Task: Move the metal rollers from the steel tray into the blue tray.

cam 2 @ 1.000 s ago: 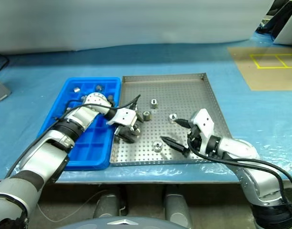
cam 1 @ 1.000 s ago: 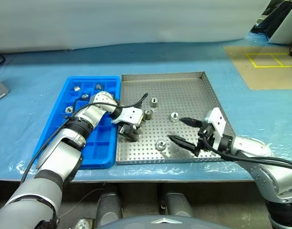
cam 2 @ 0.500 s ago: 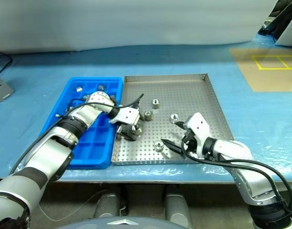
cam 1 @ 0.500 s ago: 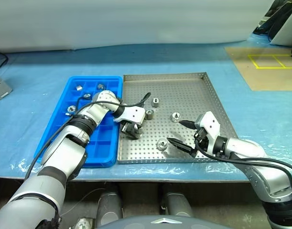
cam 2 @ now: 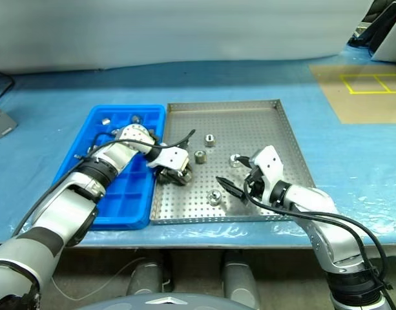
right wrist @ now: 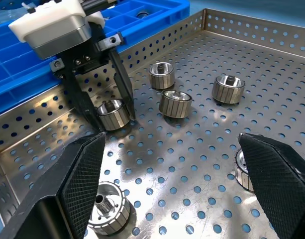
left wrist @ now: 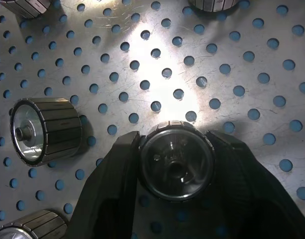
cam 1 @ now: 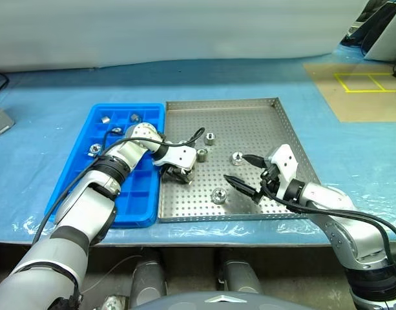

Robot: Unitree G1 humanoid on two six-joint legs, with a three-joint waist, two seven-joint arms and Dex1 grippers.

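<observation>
We are looking down on the steel tray (cam 1: 275, 129) sitting in the middle of the frame, with the blue tray (cam 1: 75, 187) lying flush against its left rim. Our left gripper (cam 1: 179, 173) is reaching in from the left over the blue tray and is pressing down near the steel tray's left edge, its two black fingers (left wrist: 110, 179) clamped on either side of one metal roller (left wrist: 176, 160), which is standing on the perforated floor with its open end facing the wrist camera. In the right wrist view the same gripped roller (right wrist: 112, 114) is sitting between the dark fingers below the white wrist housing.

Five more rollers are lying loose on the steel tray: one (cam 1: 210, 137) at upper centre, one (cam 1: 201, 154) just right of the left gripper, one mostly hidden behind it, one (cam 1: 236, 157) near the centre, and one (cam 1: 218, 195) toward the lower edge. A few rollers are already resting in the upper compartments of the blue tray, among them one (cam 1: 104, 119) at the upper left and one (cam 1: 94, 148) further down the left column.

Our right gripper (cam 1: 245, 171) is hovering over the lower right part of the steel tray, pointing toward the left of the frame, with its fingers spread wide apart and holding nothing. The lower roller is lying just below its nearer fingertip, apart from it.
</observation>
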